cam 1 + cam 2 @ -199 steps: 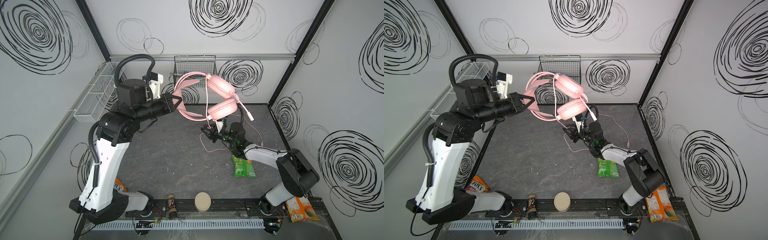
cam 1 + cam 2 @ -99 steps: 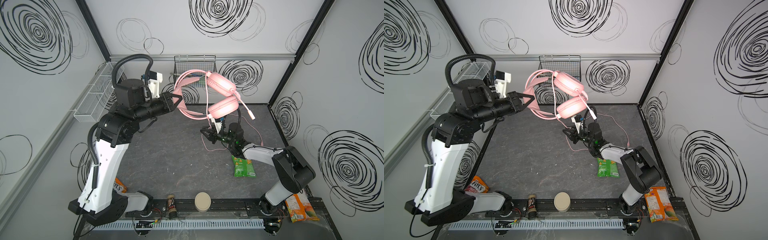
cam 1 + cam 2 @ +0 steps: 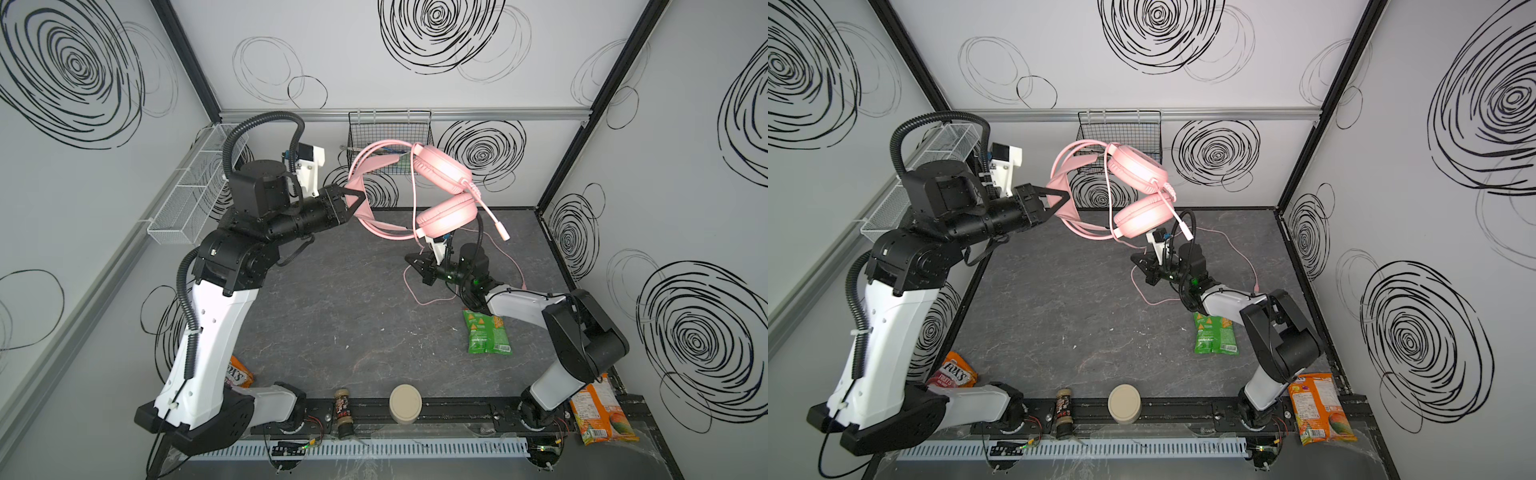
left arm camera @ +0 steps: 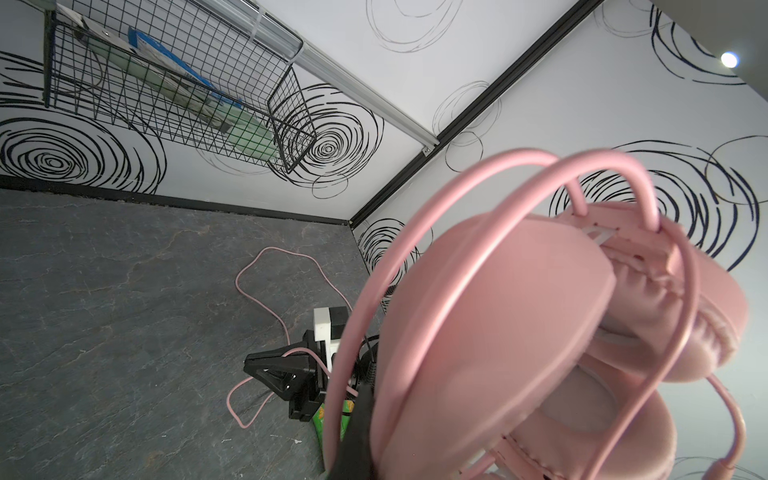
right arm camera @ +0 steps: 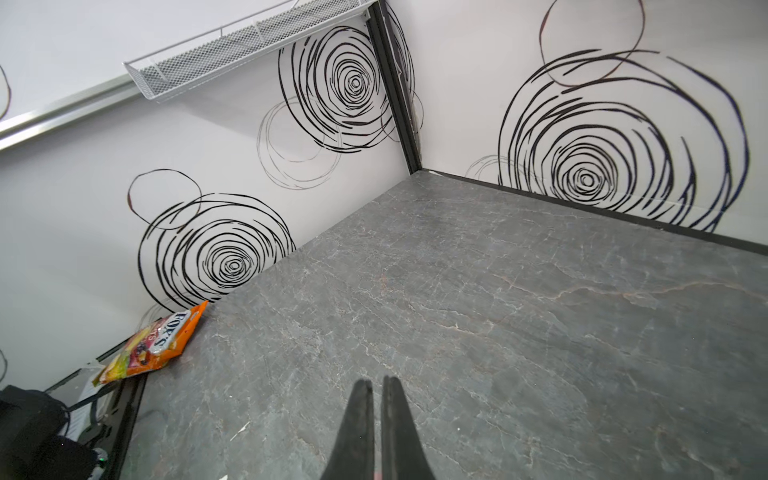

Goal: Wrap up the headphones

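Our left claw was clenched on the flat pink headband of the headphones, held aloft in the upper middle of both top views, their round padded earcups stacked. Our right claw, right of centre, pinched its black tapered fingers on the thin pink cable, which looped over the grey veined worktop.

Bright, even, diffuse illumination is recorded in all views; only soft shadows are cast on the counter. A small glaring light spot is noted in the left wrist view, where the headphones are rendered soft, being close to the lens. Straight lines are bowed toward the edges by wide-angle distortion.
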Tool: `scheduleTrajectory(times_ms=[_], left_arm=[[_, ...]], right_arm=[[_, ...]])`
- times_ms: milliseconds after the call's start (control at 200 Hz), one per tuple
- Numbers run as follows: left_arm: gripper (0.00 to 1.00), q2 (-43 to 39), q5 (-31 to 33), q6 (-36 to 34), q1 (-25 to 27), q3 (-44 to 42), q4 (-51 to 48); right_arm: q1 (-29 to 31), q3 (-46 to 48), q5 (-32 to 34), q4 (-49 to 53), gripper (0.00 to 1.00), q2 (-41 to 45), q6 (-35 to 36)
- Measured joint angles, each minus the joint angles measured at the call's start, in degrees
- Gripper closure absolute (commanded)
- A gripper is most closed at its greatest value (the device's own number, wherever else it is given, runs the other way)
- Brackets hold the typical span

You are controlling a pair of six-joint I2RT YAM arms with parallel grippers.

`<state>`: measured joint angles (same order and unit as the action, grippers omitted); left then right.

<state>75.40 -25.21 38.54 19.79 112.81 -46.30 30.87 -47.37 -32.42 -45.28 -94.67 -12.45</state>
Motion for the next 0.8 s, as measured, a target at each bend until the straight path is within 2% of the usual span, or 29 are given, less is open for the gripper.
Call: scheduleTrajectory(times_ms=[185, 365, 525, 800], left_arm=[[1.0, -0.15, -0.74, -2.89, -0.04, -0.22, -0.74], [1.0, -2.73, -0.17, -5.66, 0.83, -4.22, -1.01], [1.0, -5.75, 2.12, -8.79, 3.5, -9.14, -2.23], [1.0, -6.45, 5.14, -13.49, 8.85, -11.87, -3.23]], right_arm=[[-1.46, -8.0, 0.11, 10.1, 1.0, -1.25, 3.1], [-4.52, -15.1, -0.15, 19.37, 1.0, -1.07, 5.92], [-7.28, -19.63, 0.13, 28.65, 1.0, -0.17, 7.41], [-9.31, -31.76, 3.89, 44.76, 1.0, 1.53, 12.48]])
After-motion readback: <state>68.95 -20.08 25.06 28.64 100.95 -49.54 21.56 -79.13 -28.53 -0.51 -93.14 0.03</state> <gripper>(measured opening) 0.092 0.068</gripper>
